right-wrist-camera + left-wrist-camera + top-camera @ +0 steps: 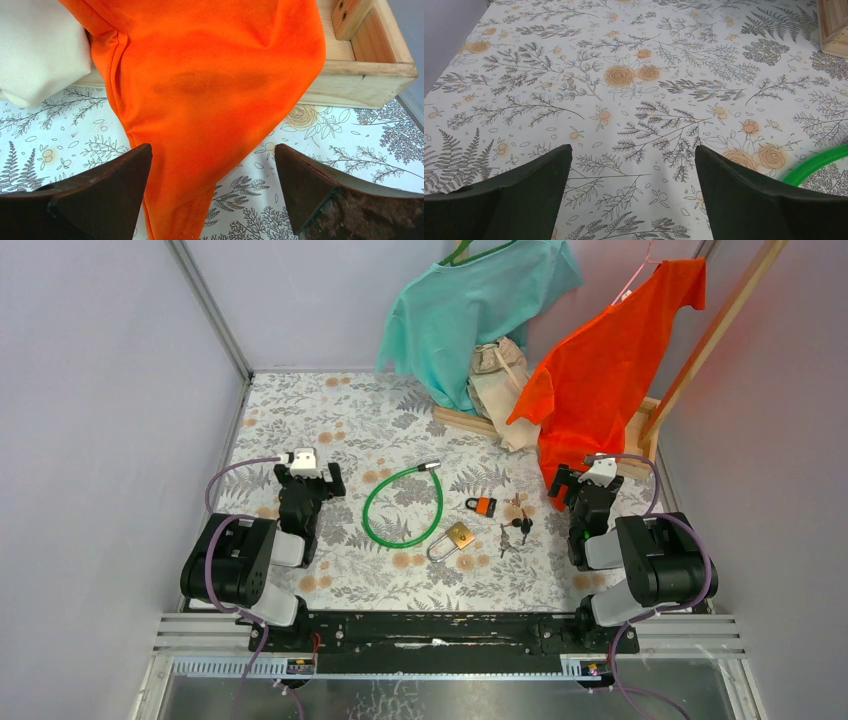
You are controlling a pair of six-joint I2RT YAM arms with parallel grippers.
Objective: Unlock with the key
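Note:
A brass padlock (459, 537) lies on the floral tablecloth at mid table, its shackle pointing left. A small orange padlock (483, 506) lies just behind it. A bunch of keys (514, 529) lies to the right of both locks. A green cable lock (403, 506) forms a loop to the left; a bit of it shows in the left wrist view (819, 165). My left gripper (311, 472) is open and empty at the left, above bare cloth (633, 155). My right gripper (573, 485) is open and empty at the right, in front of the orange shirt (210, 90).
A teal shirt (470, 300) and the orange shirt (610, 360) hang from a wooden rack (640, 430) at the back right. A beige cloth (505, 380) lies on the rack base (360, 80). Walls close in the left, back and right sides.

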